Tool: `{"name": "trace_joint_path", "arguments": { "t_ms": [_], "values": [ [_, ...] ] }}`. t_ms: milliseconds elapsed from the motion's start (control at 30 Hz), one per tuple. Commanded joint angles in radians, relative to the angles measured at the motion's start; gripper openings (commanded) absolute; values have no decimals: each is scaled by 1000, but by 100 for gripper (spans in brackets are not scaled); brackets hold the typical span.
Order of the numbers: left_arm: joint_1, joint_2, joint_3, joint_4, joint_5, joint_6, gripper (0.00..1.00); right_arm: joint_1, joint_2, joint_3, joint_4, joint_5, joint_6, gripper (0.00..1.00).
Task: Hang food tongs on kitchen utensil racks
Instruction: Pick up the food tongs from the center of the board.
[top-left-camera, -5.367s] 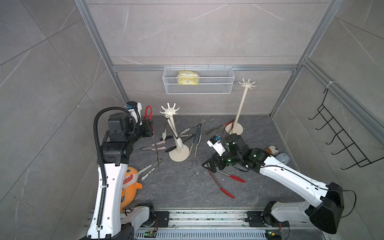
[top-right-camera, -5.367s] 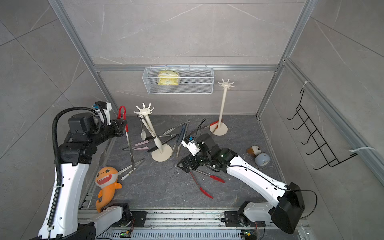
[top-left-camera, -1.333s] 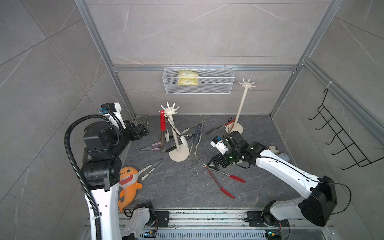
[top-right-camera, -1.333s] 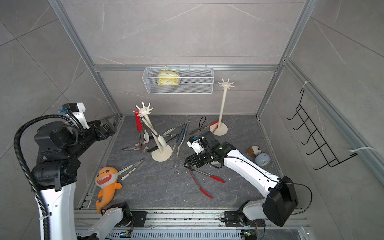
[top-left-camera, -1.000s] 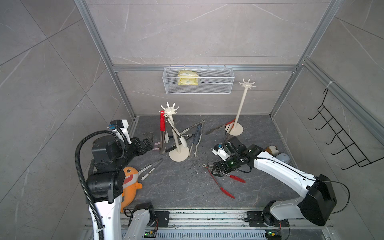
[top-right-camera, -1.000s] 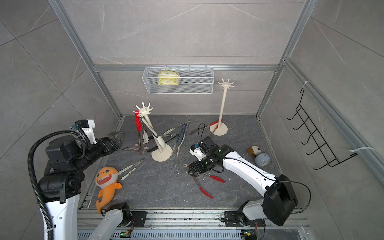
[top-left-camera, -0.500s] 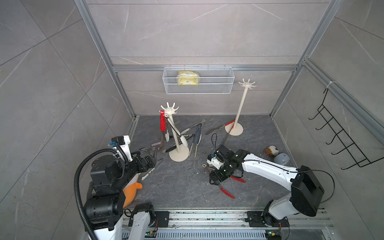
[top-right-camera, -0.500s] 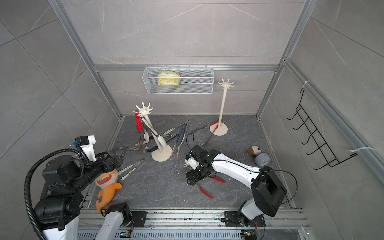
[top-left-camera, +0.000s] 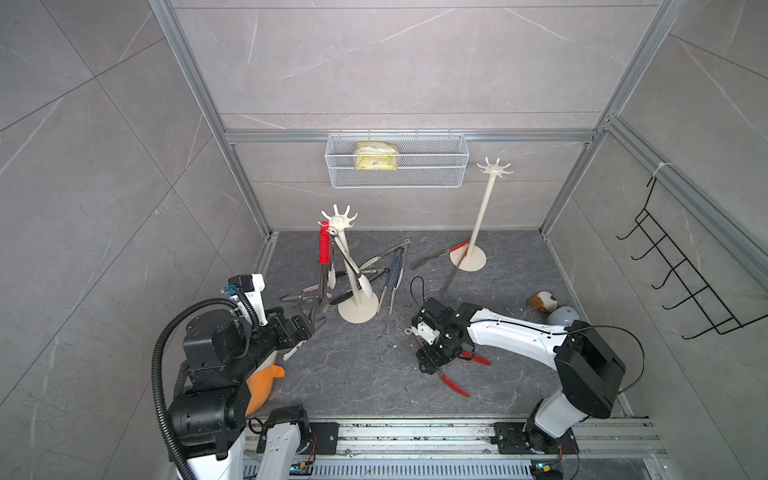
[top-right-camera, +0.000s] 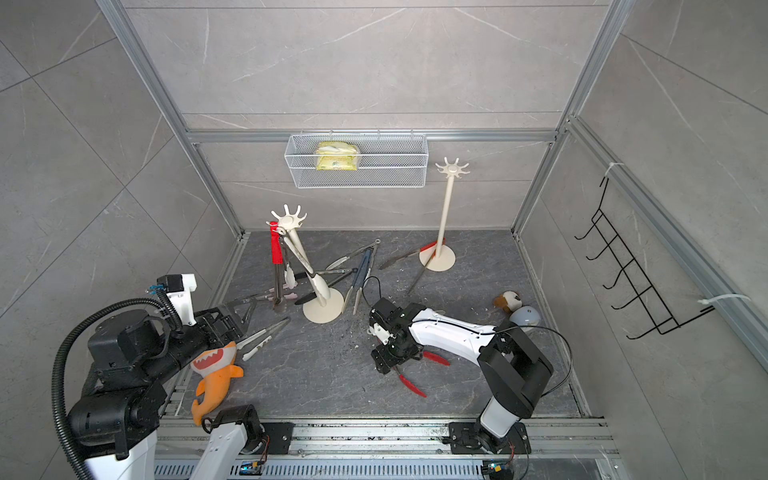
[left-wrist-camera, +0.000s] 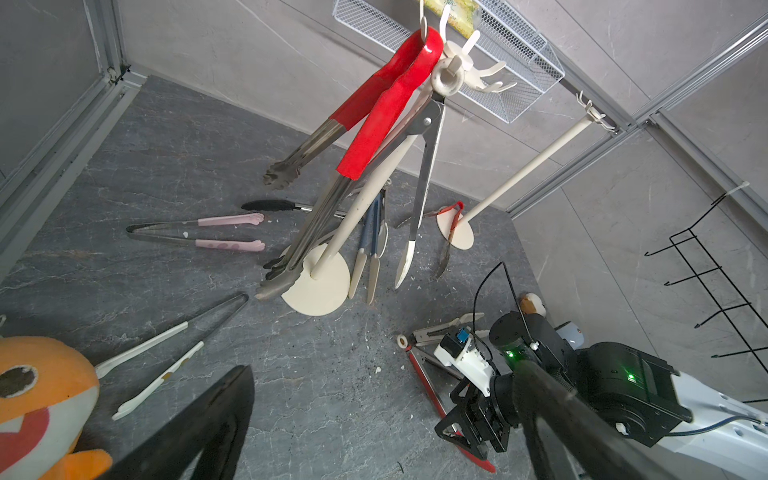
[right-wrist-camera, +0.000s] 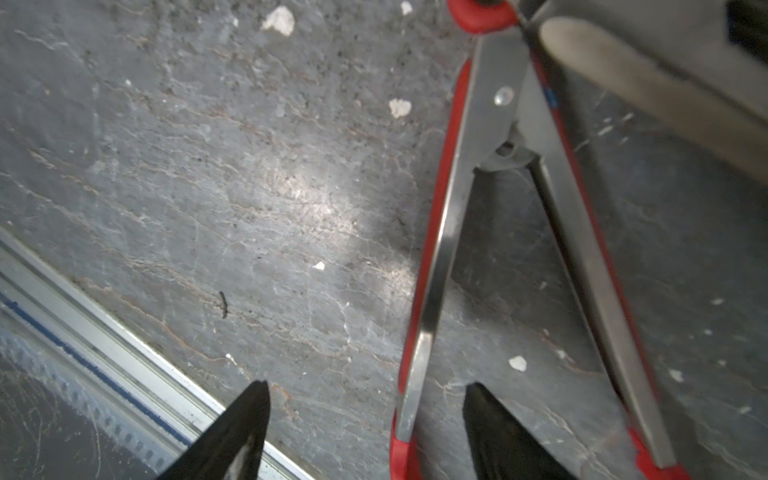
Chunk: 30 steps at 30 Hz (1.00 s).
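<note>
Right wrist view: we note the right gripper (right-wrist-camera: 370, 415) low over the grey stone-patterned floor (right-wrist-camera: 187, 166). Its two black fingertips (right-wrist-camera: 245, 419) stand apart, with one steel arm of the red-tipped V-shaped steel tongs (right-wrist-camera: 440, 249) lying between them. We see neither finger pressing on that arm, so nothing is clamped. These tongs lie flat on the floor, arms spread, hinge end farther from the fingertips. In both top views they sit right of centre in the lower half of the frame, with the red tips showing below the gripper.

Left gripper (top-right-camera: 243, 313): fingers wide apart and holding nothing, at the left of the frame near the orange plush shark (top-right-camera: 216, 374).

Short cream utensil rack (top-left-camera: 357, 311), left of centre: red-handled steel tongs (top-left-camera: 323, 249) and cream-tipped steel tongs (left-wrist-camera: 426, 166) hang from its prongs. More tongs lie on the floor around its base, among them a pink-tipped pair (left-wrist-camera: 228, 219) and a blue-grey-tipped pair (top-left-camera: 395, 270).

Tall cream utensil rack (top-left-camera: 481, 216), upper right of the floor: a red-ended steel pair (top-left-camera: 459, 248) lies on the floor at its base.
</note>
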Motion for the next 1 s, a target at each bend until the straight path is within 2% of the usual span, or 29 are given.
{"name": "trace_joint_path", "arguments": {
  "t_ms": [0,367,733,800,833,900,967],
  "values": [
    [2,26,13,13,4,20,99,6,22,13,1,63,27,72],
    [1,27,15,31,-49,1,99,6,82,28,33,79,53,66],
    [-28,114,48,57,-126,9,99,6,113,48,28,79,63,66],
    [-91,141,49,69,-196,7,99,6,114,47,28,80,64,66],
    [-161,162,58,71,-271,6,99,6,116,47,27,80,64,66],
    [-373,213,89,71,-489,11,99,6,120,49,26,81,63,66],
    [-628,270,136,70,-719,8,99,5,123,55,21,83,60,66]
  ]
}}
